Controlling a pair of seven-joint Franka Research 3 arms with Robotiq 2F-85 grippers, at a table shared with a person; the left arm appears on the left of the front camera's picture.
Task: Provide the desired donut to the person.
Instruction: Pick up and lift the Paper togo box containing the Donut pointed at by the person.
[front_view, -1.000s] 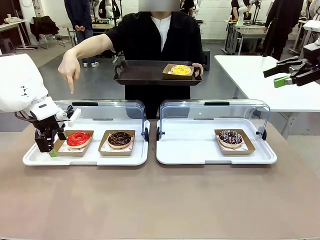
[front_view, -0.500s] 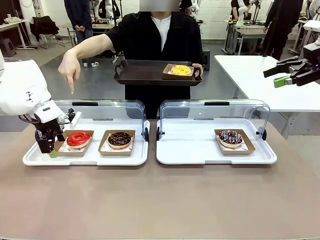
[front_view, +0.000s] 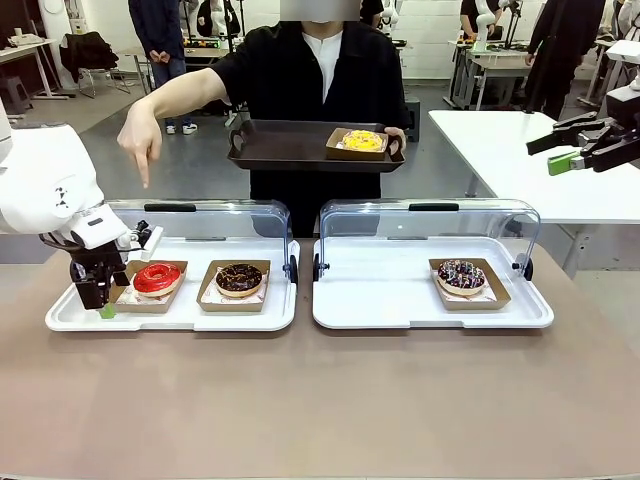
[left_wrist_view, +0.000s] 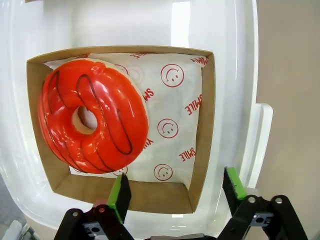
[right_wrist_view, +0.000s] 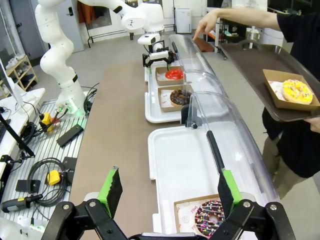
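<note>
— Donut position, seen from the front?
— The red donut (front_view: 157, 277) sat in its box (front_view: 128, 298), just to the right of the left gripper (front_view: 98, 300). The person's hand (front_view: 138, 147) pointed down from above and beyond that gripper. The right gripper (front_view: 578, 152) hung well off to the side, fingers apart, with nothing between them.
— And from the left wrist?
— The fingers stood apart and were clamped on nothing. One pad (left_wrist_view: 119, 192) was over the box's near wall. The other was outside the side wall, over the white tray (left_wrist_view: 240, 75), so the box corner lay between them. The donut lay ahead, toward the first pad's side.
— How would it handle?
— Light and soft, I judged, with a sticky glaze that would mar at a touch. Better to take the cardboard wall at the bare, papered end. That wall looked thin and might flex, so the box should stay level or the donut could slide.
— The right wrist?
— Its fingers were wide apart above a sprinkled donut (right_wrist_view: 212, 220). The red one was far ahead, at the left gripper.
</note>
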